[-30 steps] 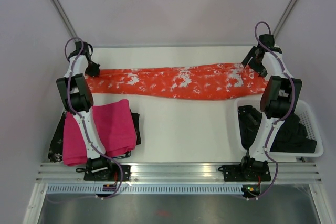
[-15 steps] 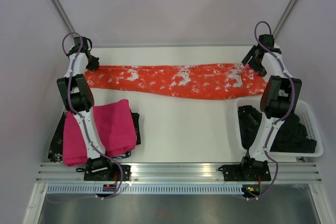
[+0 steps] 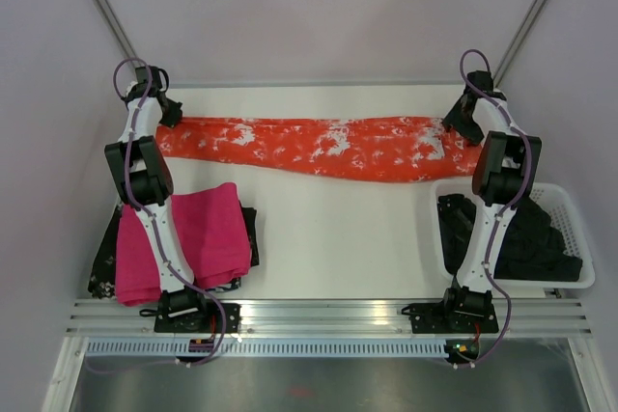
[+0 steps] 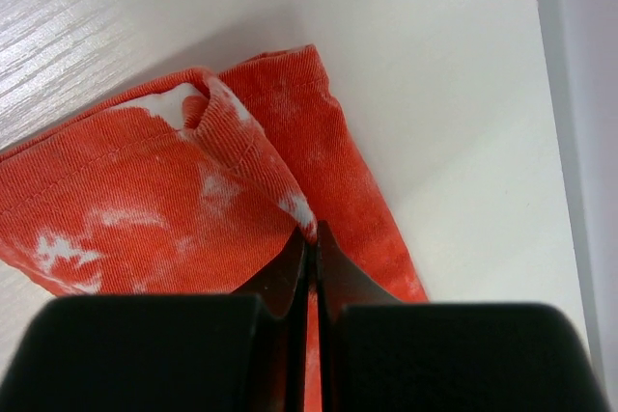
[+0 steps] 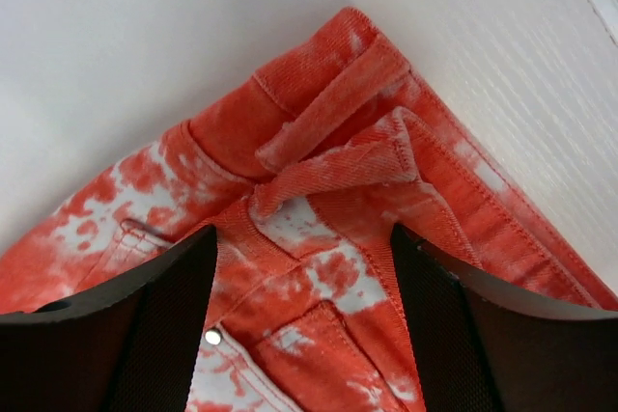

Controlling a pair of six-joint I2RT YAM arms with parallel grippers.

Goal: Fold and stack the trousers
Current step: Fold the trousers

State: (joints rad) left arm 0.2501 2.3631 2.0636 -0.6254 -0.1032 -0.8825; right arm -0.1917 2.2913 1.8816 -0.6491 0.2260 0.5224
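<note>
The orange-red, white-blotched trousers (image 3: 319, 149) lie stretched flat along the far side of the table. My left gripper (image 3: 172, 115) is at their left end. In the left wrist view it (image 4: 311, 231) is shut on a pinch of the leg hem (image 4: 145, 190). My right gripper (image 3: 456, 125) is at the right end, over the waistband. In the right wrist view its jaws (image 5: 302, 233) stand wide apart with the waistband and a belt loop (image 5: 319, 142) between them, and the fingers (image 5: 164, 306) lie along the cloth on either side.
A folded magenta-pink cloth (image 3: 183, 238) lies on a dark garment (image 3: 104, 262) at the near left. A white basket (image 3: 570, 209) with dark clothes (image 3: 521, 238) stands at the near right. The back wall runs just behind the trousers.
My left gripper has pulled the hem a little farther back. The right gripper has come down onto the waistband, its jaws slightly narrower. The trousers lie straighter.
</note>
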